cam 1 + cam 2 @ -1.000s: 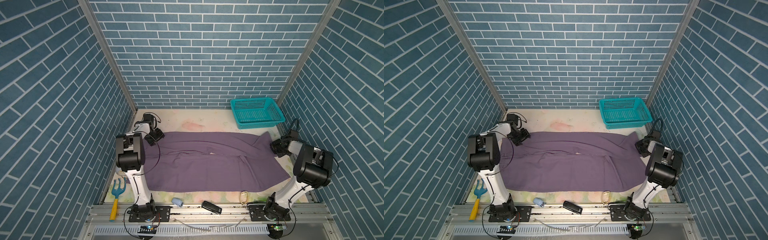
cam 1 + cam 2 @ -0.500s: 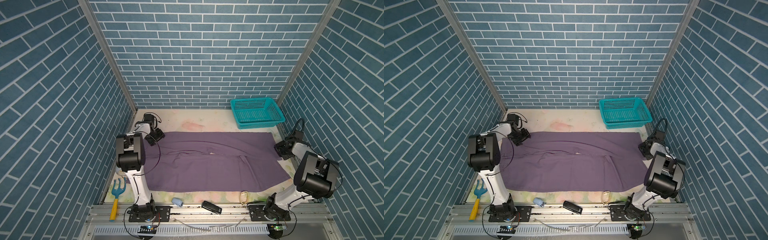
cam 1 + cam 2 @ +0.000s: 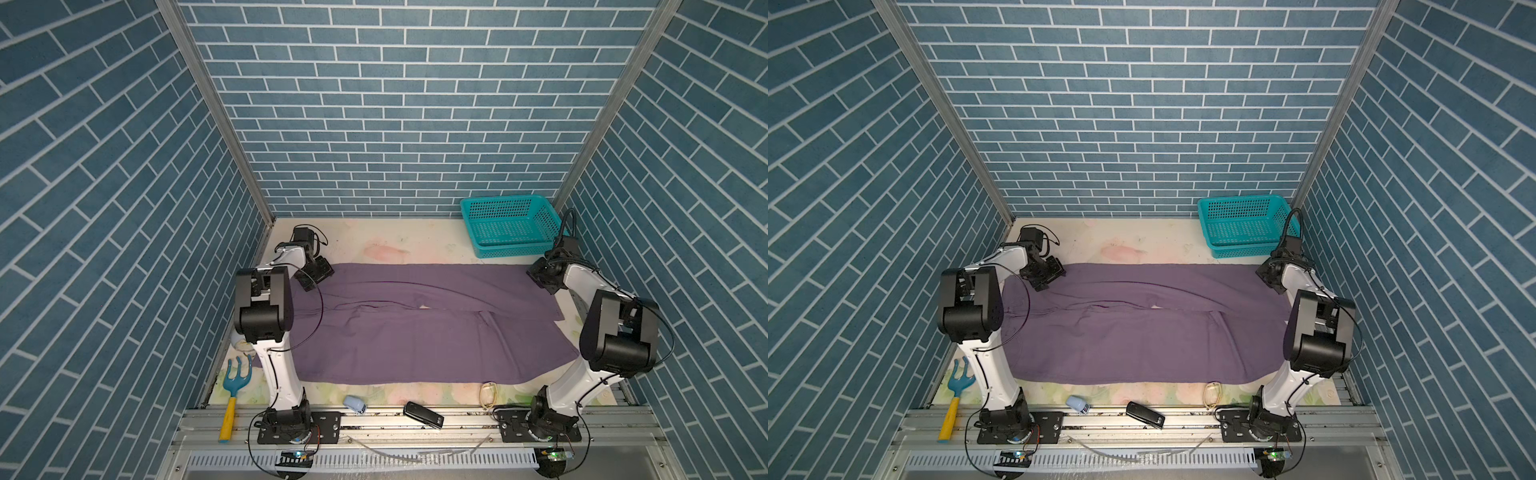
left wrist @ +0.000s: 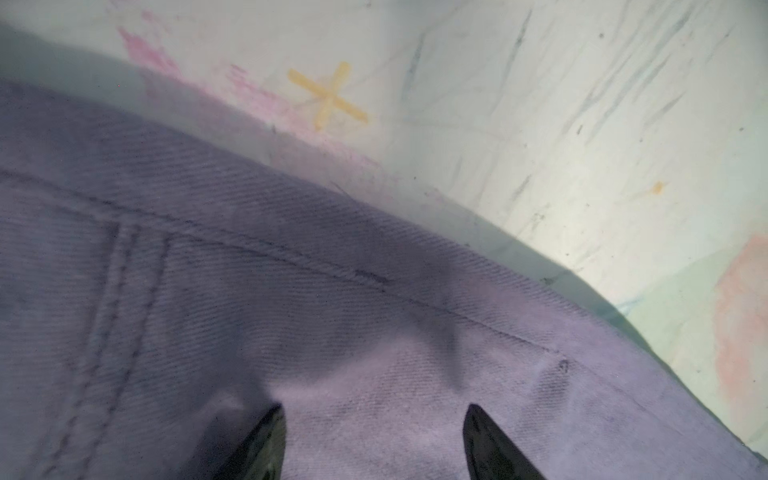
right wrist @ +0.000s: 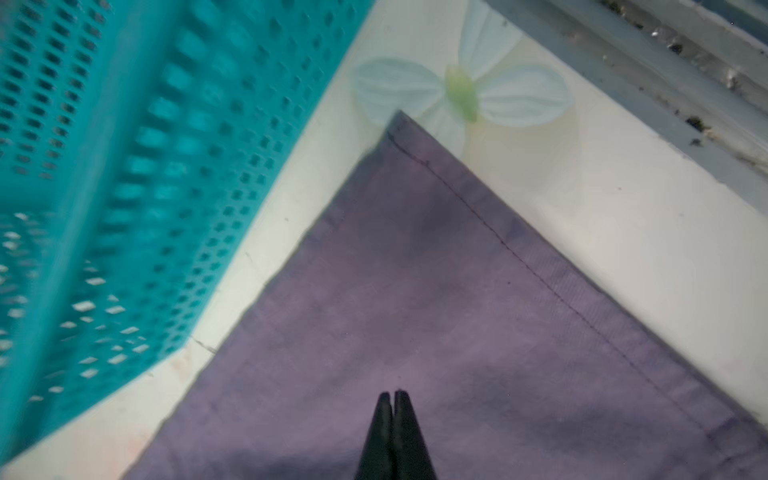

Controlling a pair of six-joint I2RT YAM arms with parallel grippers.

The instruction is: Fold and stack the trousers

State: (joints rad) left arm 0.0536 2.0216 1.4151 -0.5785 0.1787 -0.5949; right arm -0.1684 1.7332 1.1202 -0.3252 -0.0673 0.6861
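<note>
**Muted purple, thin-fabric trousers (image 3: 415,332) spread flat across the table**

The trousers lie opened out over most of the pale, flower-printed table cover (image 3: 395,245). In both top views the waist end is at the left and the leg ends at the right. The two wide legs lie side by side with a wrinkled seam line between them.

The left gripper (image 4: 374,409) hangs over the far waist corner, its black fingers (image 4: 266,440) spread apart above the stitched waistband. A soft ridge of cloth rises between them; whether they touch it cannot be told. The right gripper (image 5: 392,392) is over the far hem corner with its tips pressed together, and the cloth under it lies flat.

A teal perforated plastic basket (image 3: 513,226) stands in the far right corner, just beyond that hem and apart from it. A yellow cross (image 4: 328,95) marks the cover near the waistband.

Along the near edge, clear of the trousers, lie a blue-and-yellow toy rake (image 3: 232,390), a small pale blue toy car (image 3: 354,404) and a black oblong device (image 3: 423,414)
</note>
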